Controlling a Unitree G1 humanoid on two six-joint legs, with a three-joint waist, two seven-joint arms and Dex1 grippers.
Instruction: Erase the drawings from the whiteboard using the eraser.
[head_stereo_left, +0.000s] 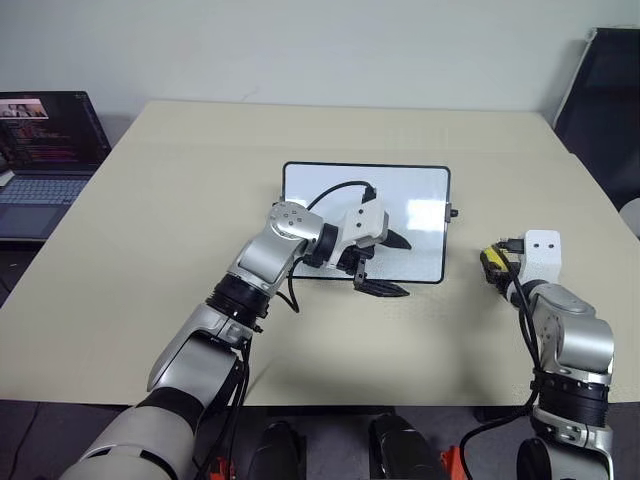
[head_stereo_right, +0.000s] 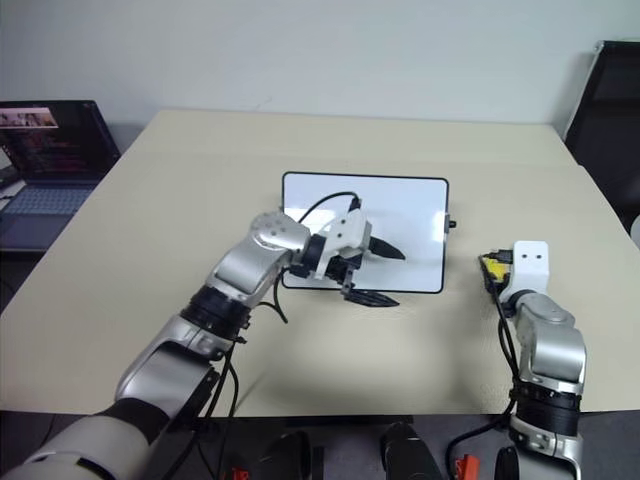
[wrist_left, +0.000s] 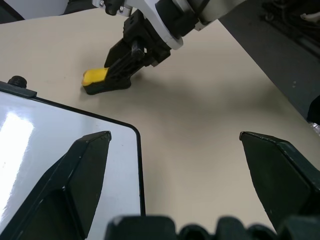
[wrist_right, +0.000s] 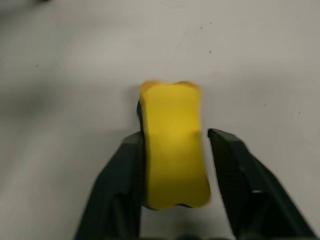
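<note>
Two grippers are in front of you, and they sit well apart. Your right gripper (wrist_right: 172, 165) is down on the beige surface (head_stereo_left: 150, 250), and the eraser (wrist_right: 172, 150) lies lengthwise between its two black fingers (wrist_right: 120, 180). One finger is against the eraser's side, while a narrow gap shows between the block and the other finger, so the jaws stand slightly parted around it and are not clamped. The eraser is a bright yellow block with pinched sides and rounded ends, and a dark layer shows along its lower edge. In the left wrist view you can see it resting flat on the surface under those fingers.

Your left gripper (head_stereo_left: 388, 265) is wide open and holds nothing. It hangs over the near right corner of the whiteboard (head_stereo_left: 320, 190), with one finger above the white panel and the other out past the board's near edge. The whiteboard is a glossy white rectangle with a thin black frame, rounded corners and a small black knob (head_stereo_left: 453, 212) on the side facing your right gripper. It lies flat just beside that gripper and its eraser, not touching them. You cannot make out any pen strokes on the visible panel; bright glare covers part of it.
</note>
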